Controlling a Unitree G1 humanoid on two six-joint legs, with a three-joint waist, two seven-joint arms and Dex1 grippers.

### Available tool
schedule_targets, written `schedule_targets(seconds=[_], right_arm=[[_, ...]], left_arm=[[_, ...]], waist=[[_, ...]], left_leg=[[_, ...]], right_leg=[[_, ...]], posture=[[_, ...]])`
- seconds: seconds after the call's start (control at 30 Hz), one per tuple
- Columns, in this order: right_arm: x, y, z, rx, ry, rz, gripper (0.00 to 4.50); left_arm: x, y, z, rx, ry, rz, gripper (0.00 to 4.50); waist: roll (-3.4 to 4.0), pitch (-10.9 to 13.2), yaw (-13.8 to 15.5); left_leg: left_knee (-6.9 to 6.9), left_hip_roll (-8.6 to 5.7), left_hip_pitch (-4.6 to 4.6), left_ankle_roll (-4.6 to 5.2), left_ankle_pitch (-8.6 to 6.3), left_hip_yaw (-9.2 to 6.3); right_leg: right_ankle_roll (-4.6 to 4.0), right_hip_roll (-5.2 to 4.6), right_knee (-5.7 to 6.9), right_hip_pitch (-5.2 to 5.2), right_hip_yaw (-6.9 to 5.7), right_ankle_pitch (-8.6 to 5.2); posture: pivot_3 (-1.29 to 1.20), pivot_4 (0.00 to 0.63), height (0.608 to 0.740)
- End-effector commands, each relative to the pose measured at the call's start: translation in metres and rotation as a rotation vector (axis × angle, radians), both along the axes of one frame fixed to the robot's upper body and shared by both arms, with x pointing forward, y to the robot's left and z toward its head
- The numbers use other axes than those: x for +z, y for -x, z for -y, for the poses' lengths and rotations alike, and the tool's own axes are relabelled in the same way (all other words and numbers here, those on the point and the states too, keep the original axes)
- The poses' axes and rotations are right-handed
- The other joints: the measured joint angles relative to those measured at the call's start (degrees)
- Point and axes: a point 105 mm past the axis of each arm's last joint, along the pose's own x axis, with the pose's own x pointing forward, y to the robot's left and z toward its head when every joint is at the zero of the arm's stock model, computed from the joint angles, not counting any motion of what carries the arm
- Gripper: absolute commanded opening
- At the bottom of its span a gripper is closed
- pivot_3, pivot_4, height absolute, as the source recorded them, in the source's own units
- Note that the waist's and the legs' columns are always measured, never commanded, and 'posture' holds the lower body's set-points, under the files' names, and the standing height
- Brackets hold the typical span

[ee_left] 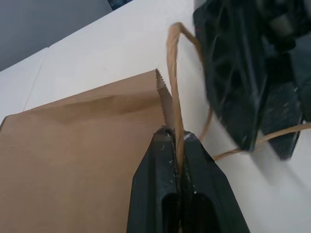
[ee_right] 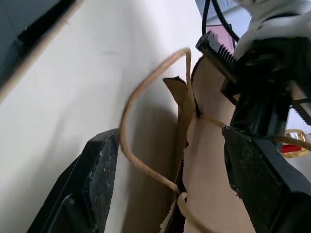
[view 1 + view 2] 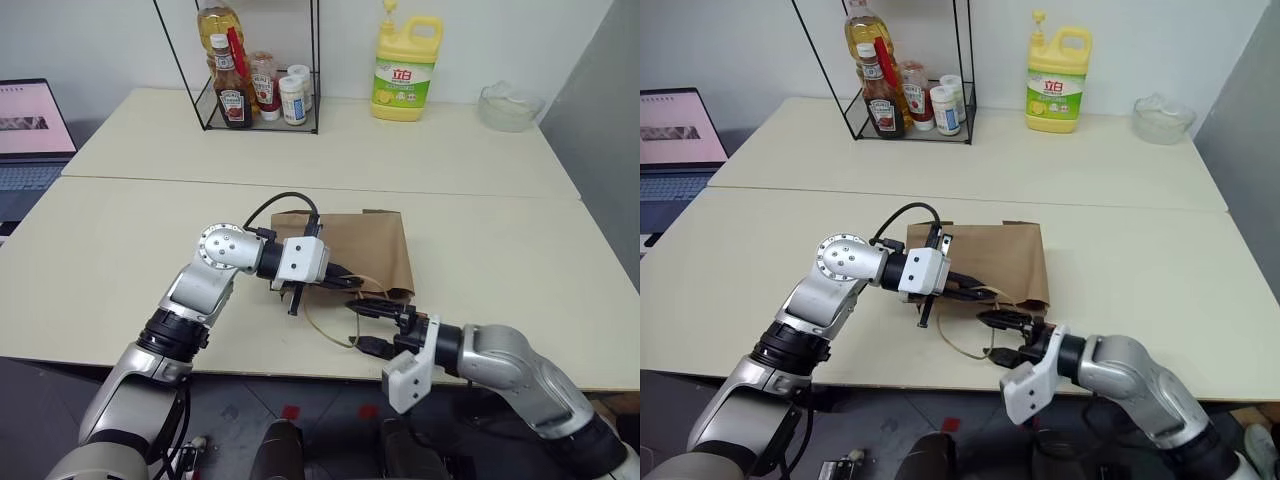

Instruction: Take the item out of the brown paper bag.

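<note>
Where left wrist view looks, left gripper (image 1: pixel 179 145) pinches handle (image 1: pixel 175 92)

Matt kraft-paper bag (image 3: pixel 355 250); twisted cord handle (image 1: pixel 176 97).

I see two pale tables (image 3: pixel 480 170) pushed together edge to edge. At the back of the far one stands a black wire rack (image 3: pixel 255 70) holding a ketchup bottle (image 3: pixel 232 95), an oil bottle (image 3: pixel 218 22) and small jars (image 3: pixel 294 98). Right of it stands a yellow detergent jug (image 3: pixel 406 68), then a clear glass bowl (image 3: pixel 510 106). An open laptop (image 3: pixel 30 135) sits at the left edge.
</note>
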Motion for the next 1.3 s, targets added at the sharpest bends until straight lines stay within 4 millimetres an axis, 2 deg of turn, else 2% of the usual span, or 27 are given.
schedule_targets(seconds=[0.03,0.1,0.33,0.6,0.7,0.77,1.1,1.3], right_arm=[[-0.007,-0.002,-0.006,0.008,0.019,-0.006,3.12],[-0.01,-0.002,-0.009,0.015,0.022,-0.011,2.58],[-0.016,-0.004,-0.013,0.011,0.009,-0.035,0.02],[-0.031,-0.004,-0.013,-0.004,0.029,-0.117,0.02],[-0.048,-0.005,-0.012,-0.02,0.093,-0.172,0.02],[-0.052,-0.003,-0.014,-0.021,0.104,-0.182,0.02],[-0.064,-0.001,-0.012,-0.041,0.144,-0.168,0.02],[-0.07,0.001,-0.009,-0.055,0.161,-0.193,0.02]], left_arm=[[0.011,0.002,0.0,-0.011,0.019,0.043,0.0],[0.011,0.002,0.0,-0.009,0.02,0.044,0.0],[0.012,0.001,-0.002,-0.001,0.023,0.047,0.0],[0.024,-0.007,-0.008,0.052,0.052,0.03,0.0],[0.038,-0.013,-0.009,0.119,0.105,-0.028,0.0],[0.048,-0.014,-0.008,0.148,0.138,-0.07,0.0],[0.08,-0.027,0.004,0.257,0.228,-0.225,0.0],[0.092,-0.038,0.006,0.289,0.248,-0.216,0.0]], waist=[[0.0,0.0,0.0],[0.0,0.0,0.1],[0.0,0.0,0.0],[0.0,0.0,0.0],[0.0,0.0,0.0],[0.0,0.0,0.0],[-0.04,0.0,0.0],[-0.04,0.0,0.0]], left_leg=[[-0.01,0.0,0.0,0.0,0.0,0.0],[-0.02,-0.01,-0.02,0.0,0.0,0.0],[-0.03,-0.01,-0.01,0.0,0.0,0.01],[-0.03,-0.01,-0.01,0.0,0.0,0.01],[-0.03,-0.01,-0.01,0.0,0.0,0.0],[-0.03,0.0,-0.01,0.0,0.0,0.0],[-0.02,0.0,0.01,0.0,0.0,-0.01],[-0.02,0.0,0.02,-0.12,0.07,-0.02]], right_leg=[[0.0,0.0,-0.01,0.0,0.0,0.0],[0.0,-0.02,-0.05,0.0,0.0,0.0],[0.0,-0.02,-0.03,0.0,0.0,0.0],[-0.01,-0.02,-0.02,0.0,0.0,0.0],[0.0,-0.02,-0.02,0.0,0.0,0.0],[0.0,-0.02,-0.02,0.0,-0.01,0.0],[0.0,0.0,0.0,0.02,-0.02,0.0],[0.0,0.0,0.0,0.01,-0.02,0.0]], posture=[[0.0,0.15,0.74],[0.0,0.15,0.74],[0.0,0.15,0.74],[0.0,0.15,0.74],[0.0,0.15,0.74],[0.0,0.15,0.74],[0.0,0.15,0.74],[0.0,0.15,0.74]])
